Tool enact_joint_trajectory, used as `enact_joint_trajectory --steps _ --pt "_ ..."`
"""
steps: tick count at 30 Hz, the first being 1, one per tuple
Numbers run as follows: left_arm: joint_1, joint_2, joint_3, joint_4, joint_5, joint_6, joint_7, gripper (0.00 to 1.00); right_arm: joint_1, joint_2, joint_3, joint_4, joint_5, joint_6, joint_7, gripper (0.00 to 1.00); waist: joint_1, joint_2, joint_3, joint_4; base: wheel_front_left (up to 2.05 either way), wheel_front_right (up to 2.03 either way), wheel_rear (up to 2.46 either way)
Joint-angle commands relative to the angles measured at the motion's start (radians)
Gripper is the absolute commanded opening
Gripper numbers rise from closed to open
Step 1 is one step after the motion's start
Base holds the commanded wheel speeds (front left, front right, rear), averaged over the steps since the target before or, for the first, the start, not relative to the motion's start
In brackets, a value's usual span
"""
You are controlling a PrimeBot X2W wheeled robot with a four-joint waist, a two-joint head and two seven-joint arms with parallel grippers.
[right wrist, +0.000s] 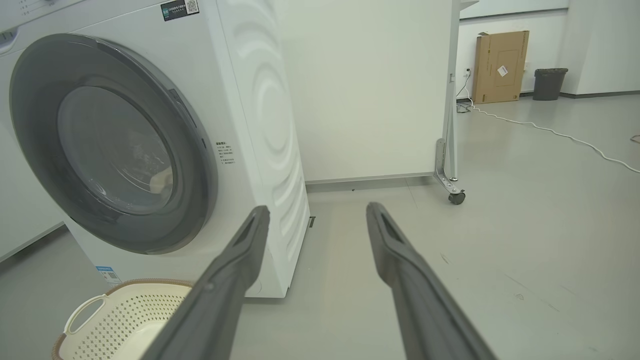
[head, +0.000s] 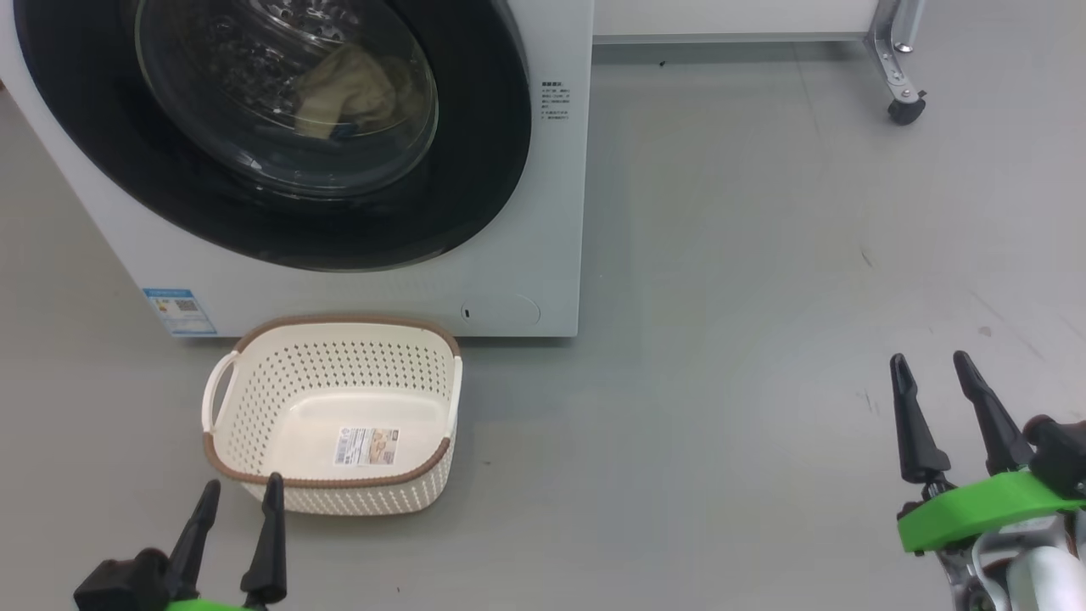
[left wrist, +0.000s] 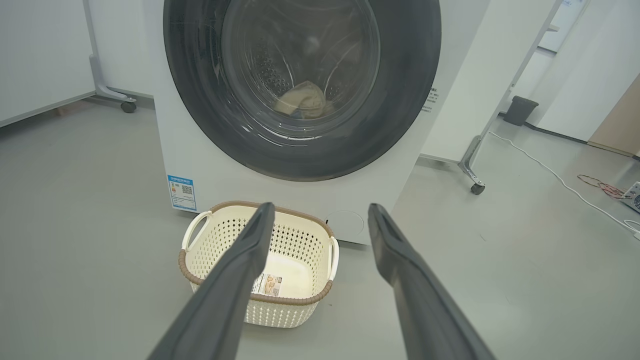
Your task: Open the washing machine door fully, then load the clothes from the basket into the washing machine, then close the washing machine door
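In the head view, clothes (head: 344, 98) sit behind the shut washing machine door (head: 475, 170), basket (head: 331, 416) empty, left gripper (head: 243, 484) and right gripper (head: 927, 356) both spread, empty. Left wrist view: same. Right wrist view: door looks flush, so I'd back away without bumping it.

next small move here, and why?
Probably none: hold both claws parked and stop. The washing machine door looks shut flush, the clothes lie behind its glass in the drum, and the basket holds no clothes. The left claw and right claw are open, holding nothing. Latching cannot be confirmed.
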Motion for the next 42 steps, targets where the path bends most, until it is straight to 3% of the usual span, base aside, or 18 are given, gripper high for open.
enact_joint_trajectory --steps 1,4,37,38,42 --pt "-0.037 0.019 0.036 -0.026 0.011 0.000 -0.011 1.00 -0.038 -0.006 0.021 -0.029 -0.005 -0.003 -0.001 1.00 0.0000 0.0000 0.000 0.000 0.00 0.00 0.00" --pt "-0.035 0.014 0.036 -0.044 -0.025 0.000 -0.011 1.00 -0.039 -0.006 0.022 -0.027 -0.004 -0.003 -0.001 1.00 0.0000 0.0000 -0.002 0.000 0.00 0.00 0.00" --pt "-0.032 0.020 0.067 -0.057 0.032 0.000 -0.011 1.00 -0.048 -0.006 0.017 -0.009 0.019 -0.003 -0.001 1.00 0.0000 0.0000 0.009 -0.009 0.00 0.00 0.00" --pt "0.001 -0.002 0.030 -0.028 0.026 0.000 0.000 0.00 -0.001 0.001 0.000 0.020 0.011 0.000 0.000 0.00 0.0000 0.0000 0.009 -0.009 0.00 0.00 0.00" --pt "0.017 -0.021 0.020 0.026 0.021 0.000 0.006 0.00 0.023 0.012 0.003 0.078 0.015 0.000 0.002 0.00 0.0000 0.0000 0.009 -0.009 0.00 0.00 0.00"
